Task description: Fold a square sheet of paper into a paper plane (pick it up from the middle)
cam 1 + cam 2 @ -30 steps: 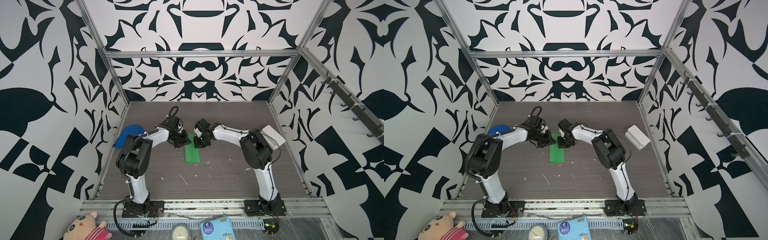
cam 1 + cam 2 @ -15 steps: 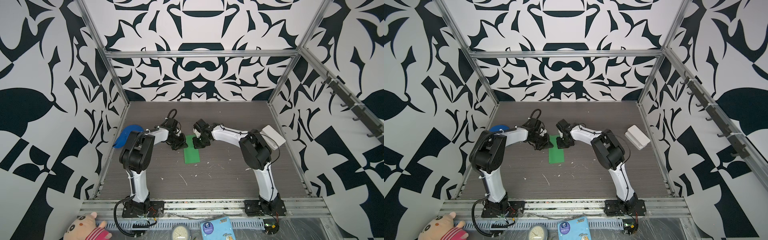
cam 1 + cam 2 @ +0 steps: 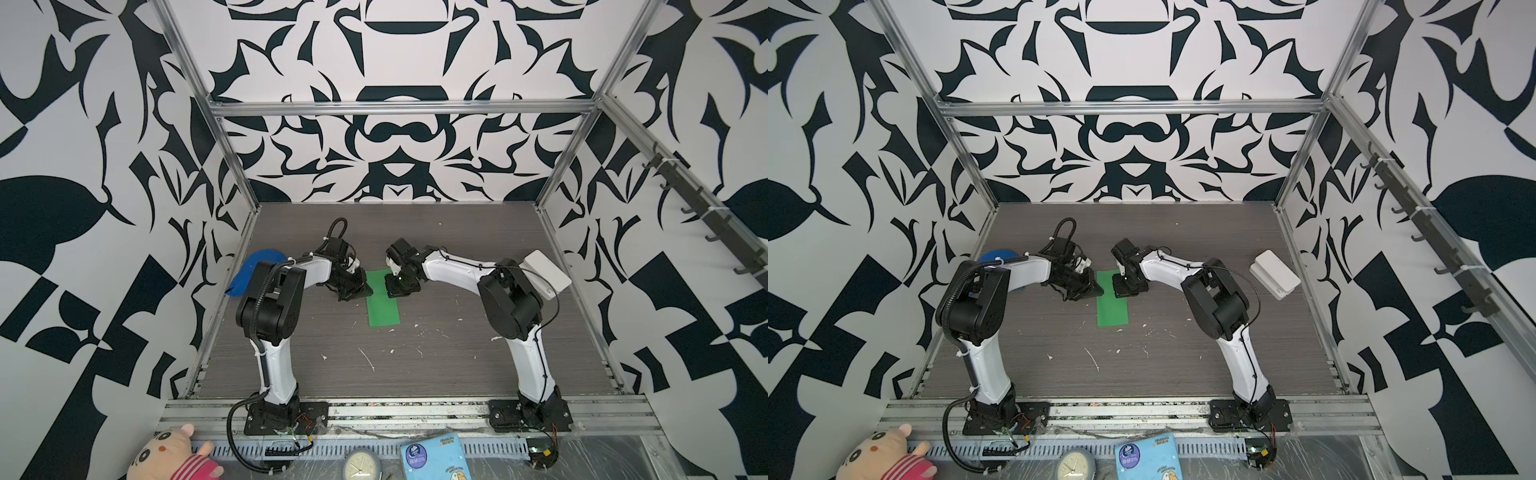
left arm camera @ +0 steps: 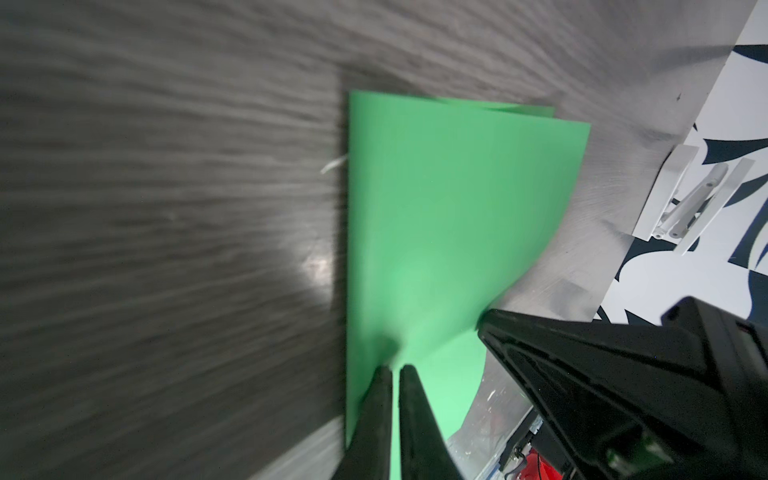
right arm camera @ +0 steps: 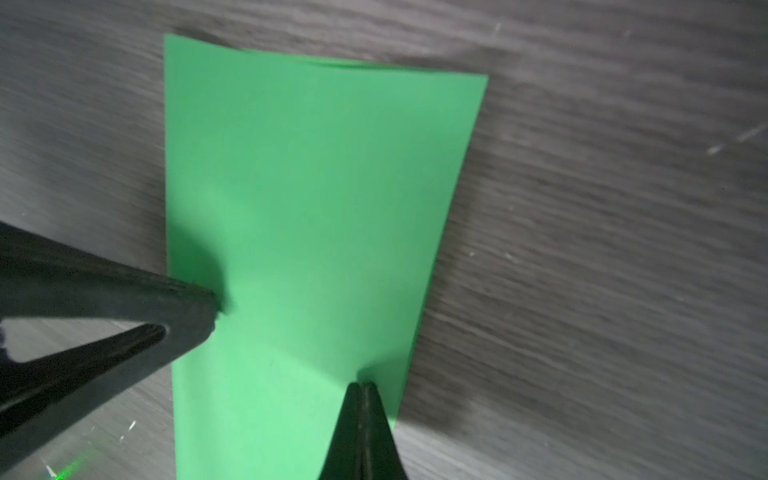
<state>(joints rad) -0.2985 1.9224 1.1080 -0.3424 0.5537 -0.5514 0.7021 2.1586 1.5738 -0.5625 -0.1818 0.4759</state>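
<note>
The square sheet of paper (image 3: 383,307) (image 3: 1113,309) is bright green and lies folded in half as a narrow rectangle on the grey table. Two layers show at its end in the left wrist view (image 4: 449,208). My left gripper (image 3: 366,290) (image 3: 1100,289) rests its tips on the paper's left edge near the far end. Its jaws (image 4: 395,368) stand a narrow slit apart, with green showing through and nothing clearly held. My right gripper (image 3: 393,289) (image 3: 1121,291) is shut, its tips (image 5: 361,384) pressing down by the right edge of the paper (image 5: 316,187). No paper plane is in view.
A blue cloth cap (image 3: 255,266) lies by the left wall behind the left arm. A white box (image 3: 548,270) sits by the right wall. Small white paper scraps (image 3: 368,359) dot the table nearer the front. A plush toy, a clock and a blue packet lie beyond the front rail.
The left gripper has slid a little nearer along the paper's left edge, and its jaws have parted by a slit. The right gripper and the paper have stayed put.
</note>
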